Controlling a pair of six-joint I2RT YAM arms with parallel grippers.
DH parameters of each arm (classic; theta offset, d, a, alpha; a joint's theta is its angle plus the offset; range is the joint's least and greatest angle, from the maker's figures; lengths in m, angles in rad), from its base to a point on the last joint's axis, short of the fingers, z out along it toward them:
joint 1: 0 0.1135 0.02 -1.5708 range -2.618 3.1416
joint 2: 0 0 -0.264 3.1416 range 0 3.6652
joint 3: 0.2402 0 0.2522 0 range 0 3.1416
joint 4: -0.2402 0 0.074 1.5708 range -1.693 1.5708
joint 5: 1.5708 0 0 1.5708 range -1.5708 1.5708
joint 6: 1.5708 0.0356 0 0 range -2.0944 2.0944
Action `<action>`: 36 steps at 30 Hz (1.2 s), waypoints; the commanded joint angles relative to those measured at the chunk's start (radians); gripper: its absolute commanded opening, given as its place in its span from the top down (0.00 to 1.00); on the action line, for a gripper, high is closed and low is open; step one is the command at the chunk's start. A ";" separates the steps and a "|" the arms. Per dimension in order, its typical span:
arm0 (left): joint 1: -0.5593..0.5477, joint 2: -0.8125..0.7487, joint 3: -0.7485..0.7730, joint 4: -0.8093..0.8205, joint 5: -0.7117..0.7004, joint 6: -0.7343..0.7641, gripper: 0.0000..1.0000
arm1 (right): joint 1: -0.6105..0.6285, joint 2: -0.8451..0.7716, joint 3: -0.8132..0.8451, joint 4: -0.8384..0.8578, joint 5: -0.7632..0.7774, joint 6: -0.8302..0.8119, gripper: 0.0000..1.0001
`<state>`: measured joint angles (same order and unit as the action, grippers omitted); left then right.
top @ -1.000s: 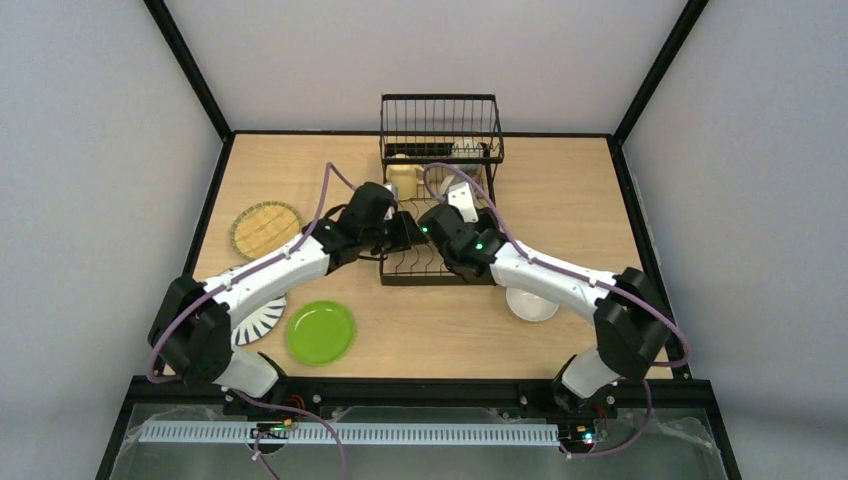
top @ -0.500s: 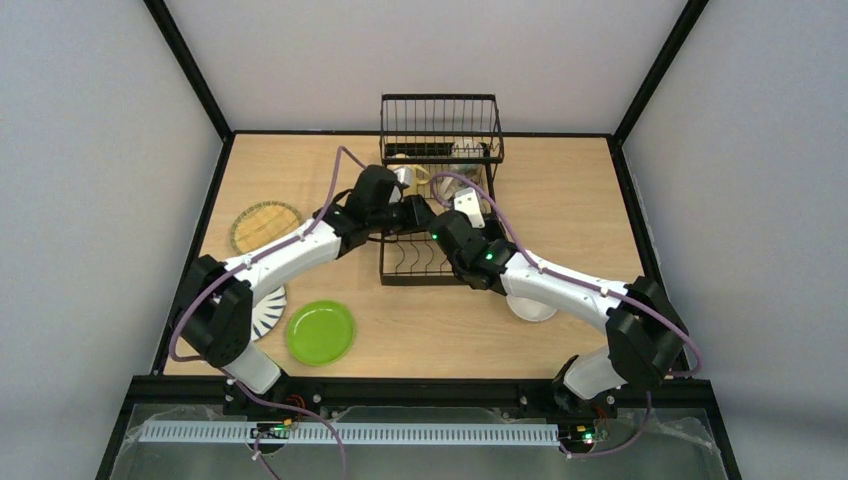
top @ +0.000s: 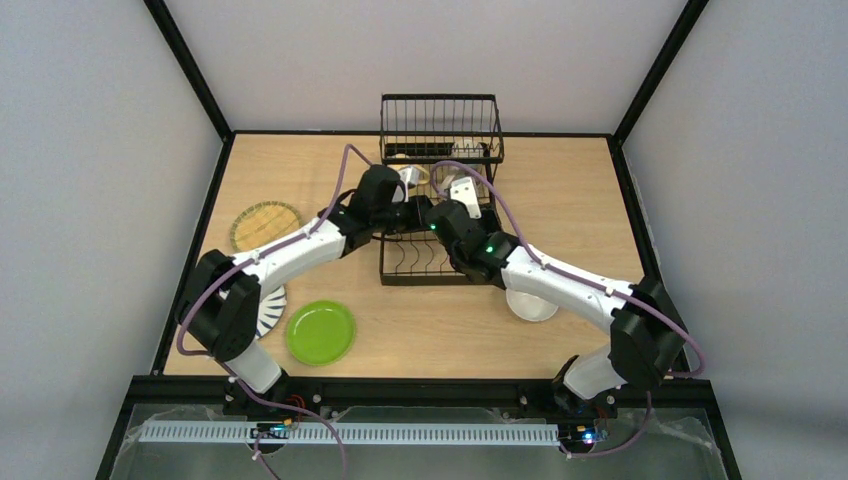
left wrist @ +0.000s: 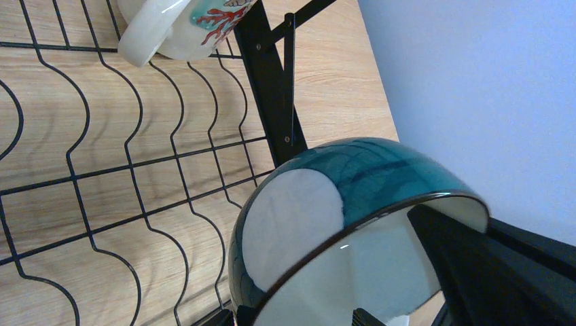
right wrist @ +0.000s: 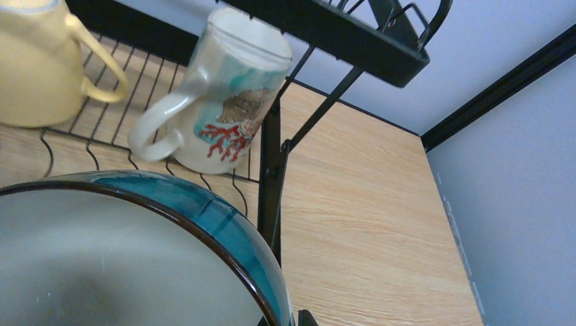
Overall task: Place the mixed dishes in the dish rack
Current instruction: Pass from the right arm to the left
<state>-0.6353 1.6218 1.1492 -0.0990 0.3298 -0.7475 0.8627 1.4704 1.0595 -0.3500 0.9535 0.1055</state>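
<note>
The blue bowl, white inside, hangs tilted over the slotted base of the black dish rack. My left gripper is open at its rim. My right gripper grips the rim at the opposite side. The bowl also shows in the right wrist view. In the top view the two grippers meet over the rack and hide the bowl. A pale yellow mug stands in the rack. The lime green plate, tan woven plate, striped plate and white bowl lie on the table.
A white mug with a red coral print stands beside the yellow mug near the rack's black corner post. The taller basket section rises at the rack's far end. Grey walls close in the table.
The left gripper has moved toward the far end of the rack, and the left arm has stretched out further. The plates and the white bowl have not moved.
</note>
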 commanded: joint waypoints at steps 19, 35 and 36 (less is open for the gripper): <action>-0.021 0.040 0.023 0.111 -0.072 0.113 0.92 | 0.013 0.001 0.153 -0.170 -0.134 0.173 1.00; -0.048 0.000 -0.048 0.214 -0.158 0.177 0.98 | 0.022 -0.045 0.146 -0.227 -0.116 0.191 0.78; -0.049 -0.003 -0.052 0.214 -0.159 0.179 0.98 | 0.022 -0.050 0.147 -0.226 -0.114 0.186 0.74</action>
<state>-0.6788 1.6665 1.1084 -0.0109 0.1558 -0.6140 0.8776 1.4696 1.1847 -0.5529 0.8570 0.2821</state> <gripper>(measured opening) 0.103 0.208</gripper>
